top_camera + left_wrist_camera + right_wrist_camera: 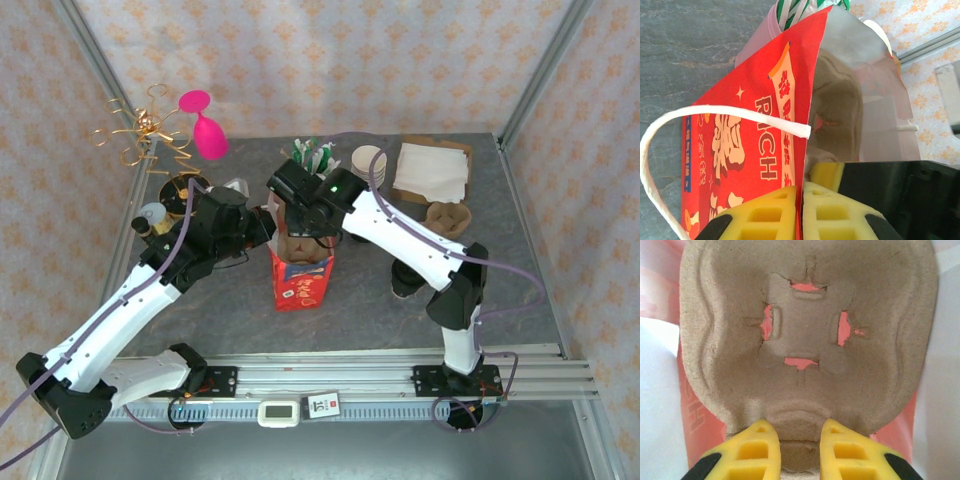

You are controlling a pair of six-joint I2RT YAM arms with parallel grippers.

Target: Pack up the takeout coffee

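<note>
A red paper bag stands open mid-table. My left gripper is shut on its upper edge, the red wall pinched between the yellow pads. A brown cardboard cup carrier sits upright inside the bag. My right gripper hangs over the bag mouth, shut on the carrier's rim tab. A small dark cup-like thing, probably the takeout coffee, stands right of the bag, partly hidden behind the right arm.
At the back are green-and-white straws, a stack of cream-lined cups, white napkins and a second carrier. A pink cup hangs on a gold wire stand back left. The bag's white handle loops outward.
</note>
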